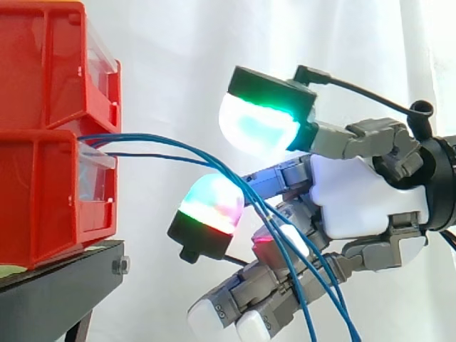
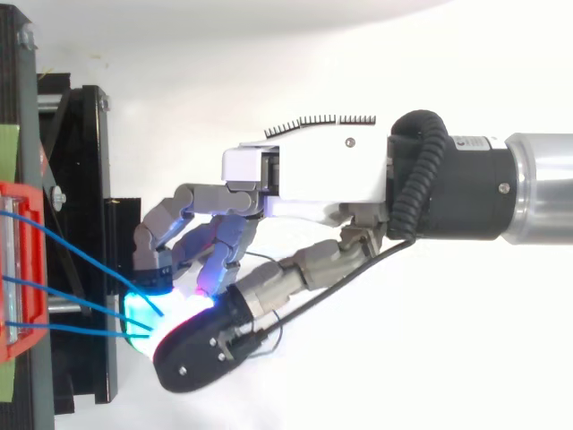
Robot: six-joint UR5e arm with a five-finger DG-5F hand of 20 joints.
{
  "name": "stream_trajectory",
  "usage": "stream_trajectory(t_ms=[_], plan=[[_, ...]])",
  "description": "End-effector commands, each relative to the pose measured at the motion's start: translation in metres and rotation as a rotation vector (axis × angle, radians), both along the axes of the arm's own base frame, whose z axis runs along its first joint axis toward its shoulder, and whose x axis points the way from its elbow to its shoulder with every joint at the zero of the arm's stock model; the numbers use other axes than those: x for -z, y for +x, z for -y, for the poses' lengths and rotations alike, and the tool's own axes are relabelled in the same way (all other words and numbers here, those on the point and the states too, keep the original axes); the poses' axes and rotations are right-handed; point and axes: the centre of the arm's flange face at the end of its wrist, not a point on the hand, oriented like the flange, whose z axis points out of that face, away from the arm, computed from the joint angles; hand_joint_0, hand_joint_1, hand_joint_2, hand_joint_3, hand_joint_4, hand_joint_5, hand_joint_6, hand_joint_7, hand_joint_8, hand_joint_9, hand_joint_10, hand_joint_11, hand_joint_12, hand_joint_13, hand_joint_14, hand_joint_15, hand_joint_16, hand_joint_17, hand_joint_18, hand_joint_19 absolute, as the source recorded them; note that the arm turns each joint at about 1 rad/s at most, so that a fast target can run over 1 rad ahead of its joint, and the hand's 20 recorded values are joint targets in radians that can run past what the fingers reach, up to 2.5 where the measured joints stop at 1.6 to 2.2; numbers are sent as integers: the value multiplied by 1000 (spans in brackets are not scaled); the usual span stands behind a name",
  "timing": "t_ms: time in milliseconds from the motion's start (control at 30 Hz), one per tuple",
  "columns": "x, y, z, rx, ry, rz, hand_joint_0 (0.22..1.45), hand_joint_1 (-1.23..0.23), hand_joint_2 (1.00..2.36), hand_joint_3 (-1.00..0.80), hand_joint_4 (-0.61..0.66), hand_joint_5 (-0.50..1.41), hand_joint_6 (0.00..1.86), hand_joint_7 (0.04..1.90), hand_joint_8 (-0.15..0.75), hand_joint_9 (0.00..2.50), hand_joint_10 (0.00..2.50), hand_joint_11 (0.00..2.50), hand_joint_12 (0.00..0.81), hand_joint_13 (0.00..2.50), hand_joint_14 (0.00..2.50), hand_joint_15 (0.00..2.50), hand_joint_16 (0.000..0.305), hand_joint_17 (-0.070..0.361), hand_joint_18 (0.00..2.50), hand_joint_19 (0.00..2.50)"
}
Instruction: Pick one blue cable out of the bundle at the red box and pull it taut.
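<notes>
Side view sets the hand (image 1: 356, 196) level with the red box (image 1: 43, 192). Its fingers (image 1: 260, 121) stand wide: the upper pad and the lower pad face each other with white curtain showing between them, clamped on nothing. The blue cables (image 1: 248, 194) leave the box out beyond the fingertips and arc through that gap together. They then fall across the curled lower fingers and drop away under the palm. In the top view the cables fan apart at the box and crowd together right at the glowing pads.

That crowding is the main risk, I judge. Closing from here would likely trap two or three cables rather than one, because they lie side by side in the same gap. A pull would then load the whole bundle and might drag the box along the black bench (image 1: 57, 292).

A single thin cable caught near the edge of a rounded pad could also slide out once tension rises. The cables draped over the lower fingers could snag there if the hand draws back.
</notes>
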Motion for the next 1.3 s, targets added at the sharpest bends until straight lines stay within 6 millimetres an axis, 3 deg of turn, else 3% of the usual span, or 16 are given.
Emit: stream_trajectory(t_ms=[0,100,400,533,767,900,1000,1133,1267], plan=[[0,0,0,-1,0,0,574,-467,1007,-411,126,-83,837,960,409,1167,13,798,390,591,8,215,52,118,565,394],[-1,0,0,-1,1,3,579,-474,1010,-358,120,-81,825,980,407,1156,13,784,392,586,7,221,52,117,554,393],[0,0,0,-1,0,2,572,-769,1014,-182,143,-84,835,995,449,1168,9,832,429,622,5,205,59,134,637,337],[0,0,0,-1,0,-1,595,-853,1018,-146,148,-90,850,1016,426,1142,10,849,410,609,6,205,55,124,621,321],[0,0,0,-1,0,2,672,-972,1021,-165,31,-118,891,1047,397,1068,11,852,388,576,6,193,51,116,604,282],[0,0,0,0,0,2,701,-967,1016,-287,53,-128,899,937,389,1051,11,851,386,563,6,192,51,115,585,280],[0,0,0,2,0,2,629,-907,1008,-414,101,-112,865,935,359,1052,8,779,382,535,7,181,51,114,554,302],[0,0,0,2,0,2,561,-686,1008,-397,83,-76,759,1000,343,1049,9,630,378,530,5,185,51,115,521,346],[0,0,0,0,0,2,556,-640,1010,-372,80,-67,700,1058,348,1044,9,628,384,513,7,191,52,116,491,366]])
